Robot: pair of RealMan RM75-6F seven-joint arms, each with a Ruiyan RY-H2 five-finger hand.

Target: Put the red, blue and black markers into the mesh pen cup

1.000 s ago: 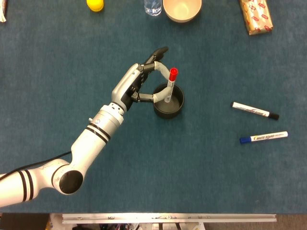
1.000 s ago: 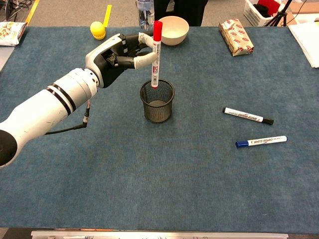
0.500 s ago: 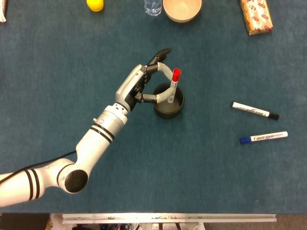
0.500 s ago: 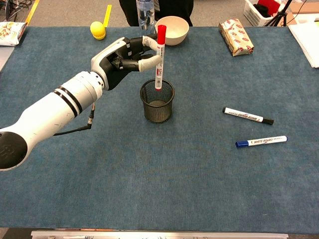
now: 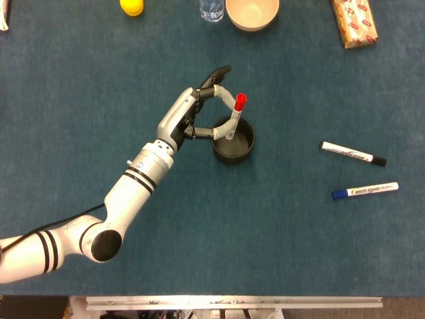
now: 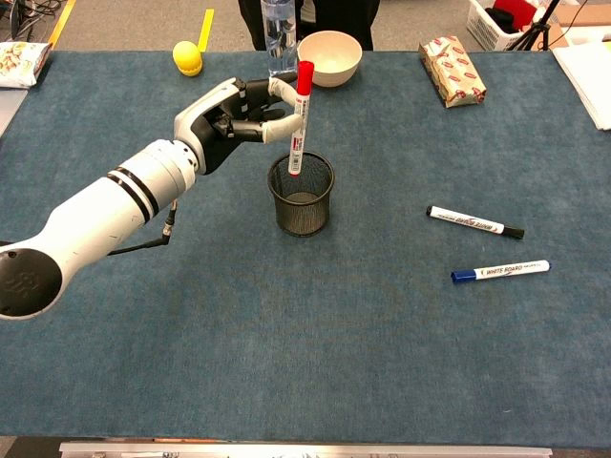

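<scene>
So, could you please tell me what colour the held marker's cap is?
Red; the marker cap shows best in the chest view.

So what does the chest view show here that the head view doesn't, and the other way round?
Only the chest view shows the floor beyond the table with a person's legs, a white basket, and the mesh of the pen cup from the side.

Only the head view looks down into the cup, and shows the table's metal front rail.

Both show the left hand holding the red marker with its lower end in the cup, the black marker, blue marker and bowl.
</scene>
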